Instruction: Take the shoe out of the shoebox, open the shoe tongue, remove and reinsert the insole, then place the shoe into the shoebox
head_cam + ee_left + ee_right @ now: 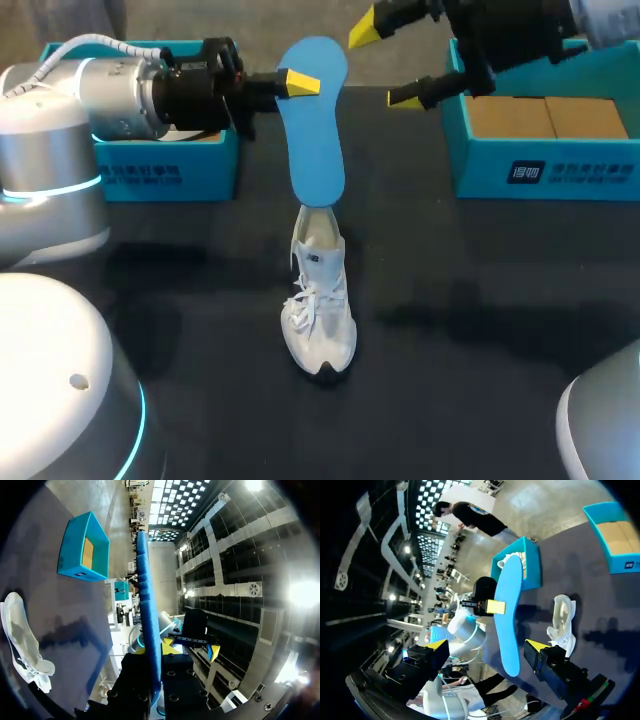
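From the head: blue insole [316, 130] pinched near its top by left gripper [292, 82], upright, lower end in the air well above white shoe [320, 300] on the table [480, 300]. Beside the insole, right gripper [388, 62] spread wide, holding nothing. From the left wrist: insole edge-on between own fingers. From the right wrist: insole ahead of the spread fingers, shoe beyond it.

Place: a robot lab, set up as a test bench.
Arms: left arm [70, 100] and right arm [520, 30], grey with lit blue rings, reach over one tabletop [480, 330].
Tabletop: dark and matte.
Boxes: a teal left box [170, 175] and right box [545, 170] at the far edge.
Test pieces: one white shoe [320, 320]; blue insole [315, 130] in the left arm's jaws.
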You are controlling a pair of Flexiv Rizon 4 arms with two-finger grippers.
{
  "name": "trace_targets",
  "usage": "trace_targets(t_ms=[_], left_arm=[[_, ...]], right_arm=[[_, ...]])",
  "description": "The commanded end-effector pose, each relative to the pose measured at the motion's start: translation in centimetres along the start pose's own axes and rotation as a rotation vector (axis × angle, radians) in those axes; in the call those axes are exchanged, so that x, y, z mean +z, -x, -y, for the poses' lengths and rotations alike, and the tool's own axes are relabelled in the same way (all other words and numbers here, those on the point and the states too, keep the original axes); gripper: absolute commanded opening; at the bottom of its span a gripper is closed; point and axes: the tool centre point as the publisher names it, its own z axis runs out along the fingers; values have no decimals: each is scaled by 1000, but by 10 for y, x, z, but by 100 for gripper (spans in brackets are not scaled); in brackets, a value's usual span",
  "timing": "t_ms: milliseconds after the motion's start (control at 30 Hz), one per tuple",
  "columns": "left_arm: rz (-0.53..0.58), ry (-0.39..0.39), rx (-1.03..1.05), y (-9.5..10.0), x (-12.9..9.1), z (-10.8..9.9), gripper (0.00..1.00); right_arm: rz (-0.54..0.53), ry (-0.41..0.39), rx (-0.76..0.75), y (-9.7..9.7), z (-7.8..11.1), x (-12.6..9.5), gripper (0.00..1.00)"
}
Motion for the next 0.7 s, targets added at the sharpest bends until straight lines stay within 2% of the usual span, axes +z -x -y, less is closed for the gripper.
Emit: trace_targets(t_ms=[33,700], left_arm=[[1,0,0,0,0,0,0],[1,0,0,0,0,0,0]], right_arm=[[-303,-5,-1,10,1,2,100],[-238,-13,32,43,7,8,100]])
